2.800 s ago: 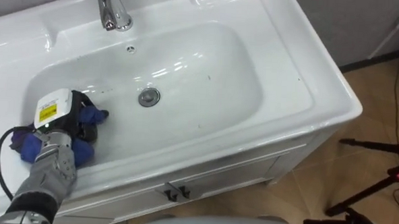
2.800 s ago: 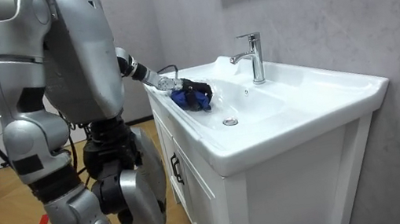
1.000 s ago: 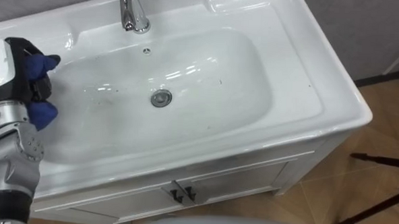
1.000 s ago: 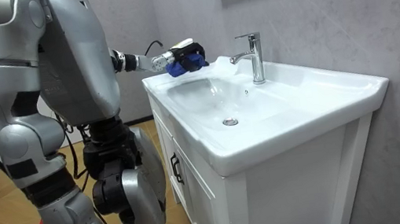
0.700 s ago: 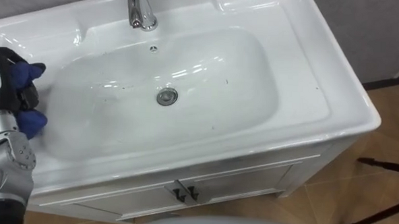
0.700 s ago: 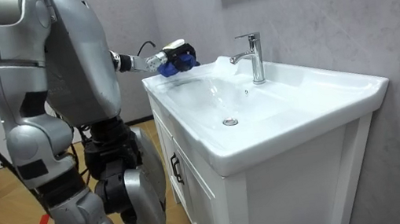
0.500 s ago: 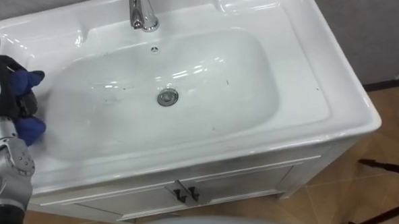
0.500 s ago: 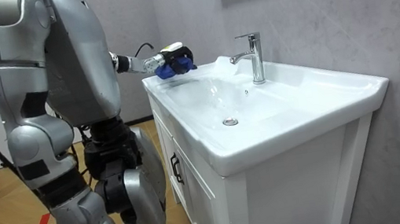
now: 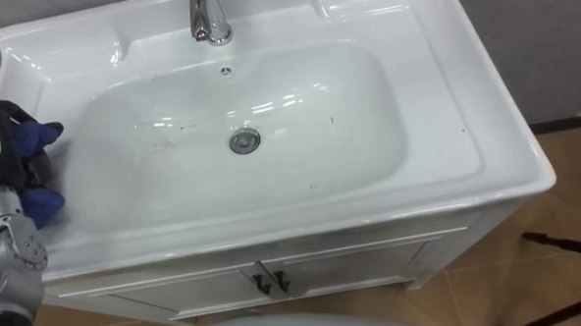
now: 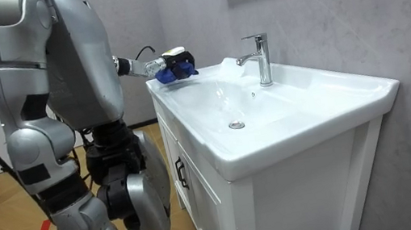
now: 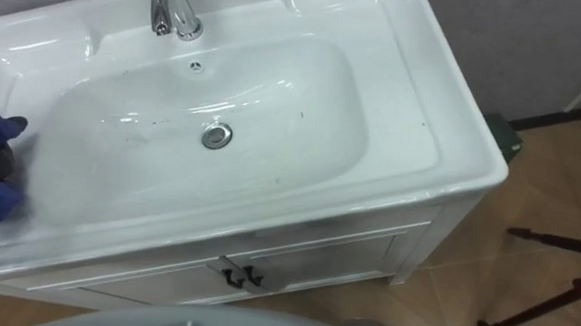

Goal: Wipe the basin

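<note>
Blue cloth is bunched in the curled fingers of the left hand, over the white basin's left rim, well apart from its drain.

Grey wall, wood-look floor.

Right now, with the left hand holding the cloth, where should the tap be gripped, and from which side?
Probably the tap's upright column, below the spout, fingers wrapping it from the robot's right. It stands straight on the basin's back rim, the spout juts forward over the bowl, and the left hand with the cloth is by the left end.
</note>
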